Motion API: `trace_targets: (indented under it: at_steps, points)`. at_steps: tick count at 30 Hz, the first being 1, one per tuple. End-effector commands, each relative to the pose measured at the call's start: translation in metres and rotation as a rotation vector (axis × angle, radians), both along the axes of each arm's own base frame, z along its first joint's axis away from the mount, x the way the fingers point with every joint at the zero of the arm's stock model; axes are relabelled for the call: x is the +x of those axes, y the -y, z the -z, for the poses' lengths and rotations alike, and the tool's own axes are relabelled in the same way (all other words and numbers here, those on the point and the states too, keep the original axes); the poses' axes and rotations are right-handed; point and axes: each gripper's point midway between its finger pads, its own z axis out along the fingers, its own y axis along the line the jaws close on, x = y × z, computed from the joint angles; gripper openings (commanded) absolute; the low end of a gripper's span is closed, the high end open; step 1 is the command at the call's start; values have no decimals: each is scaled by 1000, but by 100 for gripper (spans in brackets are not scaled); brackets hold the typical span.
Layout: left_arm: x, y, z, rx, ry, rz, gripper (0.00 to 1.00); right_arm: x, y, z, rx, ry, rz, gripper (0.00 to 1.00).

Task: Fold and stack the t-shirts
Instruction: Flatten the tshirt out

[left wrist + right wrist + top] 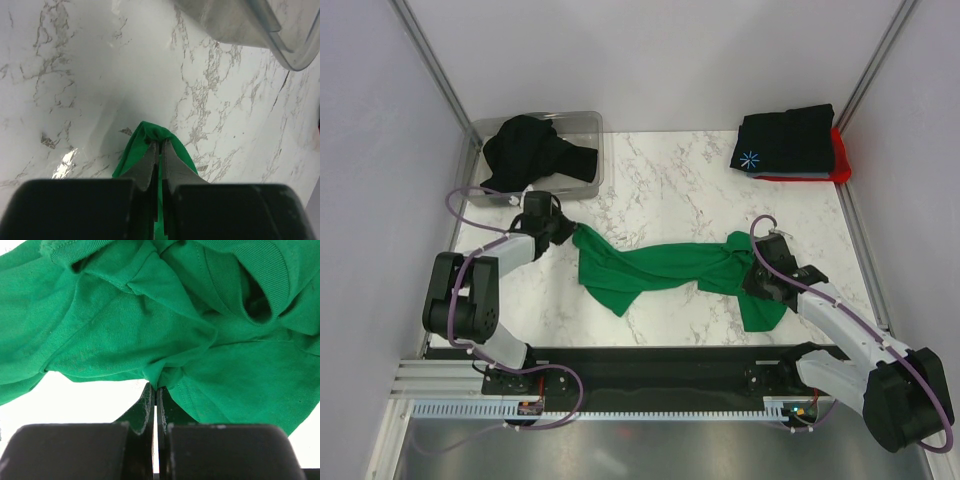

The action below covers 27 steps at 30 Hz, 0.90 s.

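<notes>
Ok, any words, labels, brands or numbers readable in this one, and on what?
No readable words or numbers in any view.
On the folded black t-shirt: a blue-white starburst print, a graphic with no letters.
On the green t-shirt: plain, with no print or tag showing.
On the small red part at the near edge: too small to tell whether it bears text.

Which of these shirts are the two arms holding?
The green shirt, stretched mid-table, jaws shut on each end. A black shirt sits in the bin; the folded pile lies far right, untouched.
</notes>
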Motion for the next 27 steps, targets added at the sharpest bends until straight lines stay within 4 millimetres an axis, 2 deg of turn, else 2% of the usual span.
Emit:
trace_targets:
  at_steps: [1, 2, 5, 7, 9, 10, 11, 12, 13, 14, 15, 16, 17, 18, 19, 20, 21, 22, 24, 25, 26, 27]
  points:
    - [15, -8, -31, 21, 83, -39, 2, 7, -2, -8, -1, 38, -6, 0]
    - [12, -8, -40, 17, 94, -37, 2, 7, -2, -10, 0, 39, -6, 0]
    - [3, -9, -61, 22, 104, -25, 2, 17, -5, -35, 9, 82, -12, 0]
    - [0, -8, -99, 28, 176, -7, 2, 23, -5, -55, 13, 123, -10, 0]
    - [-14, -5, -124, 37, 187, 50, 2, 31, -7, -90, 27, 182, -11, 0]
    - [-16, -3, -144, 35, 212, 69, 2, 34, -8, -103, 31, 208, -16, 0]
    - [-21, 1, -156, 29, 223, 97, 2, 39, -10, -131, 46, 254, -20, 0]
    - [-35, -1, -171, 44, 231, 114, 2, 40, -10, -147, 54, 286, -20, 0]
    - [-38, -1, -193, 47, 269, 122, 2, 42, -10, -164, 61, 316, -20, 0]
    - [-45, -2, -208, 57, 291, 127, 2, 42, -9, -194, 69, 367, -22, 0]
    - [-52, -5, -220, 68, 305, 126, 2, 42, -8, -211, 73, 395, -20, 0]
    - [-65, -8, -249, 86, 349, 132, 2, 41, -6, -227, 77, 420, -17, 0]
    - [-72, -11, -264, 98, 370, 129, 2, 38, -3, -257, 85, 472, -8, 0]
    - [-78, -13, -279, 117, 396, 134, 2, 36, 0, -274, 84, 503, -7, 0]
    - [-89, -16, -306, 126, 434, 132, 2, 31, 3, -285, 76, 511, -5, 0]
    - [-100, -17, -326, 131, 481, 134, 2, 27, 8, -321, 90, 590, 9, 0]
    - [-107, -18, -341, 133, 511, 135, 2, 24, 12, -336, 83, 620, 15, 0]
    - [-123, -21, -368, 141, 562, 127, 2, 13, 20, -367, 91, 688, 33, 0]
    - [-141, -25, -392, 142, 613, 114, 2, 0, 29, -397, 90, 761, 45, 0]
    - [-153, -27, -414, 140, 668, 106, 2, -8, 34, -411, 92, 794, 53, 0]
    - [-163, -28, -422, 138, 688, 105, 2, -22, 41, -441, 113, 875, 62, 0]
    - [-177, -29, -436, 133, 734, 103, 2, -32, 47, -456, 117, 922, 70, 0]
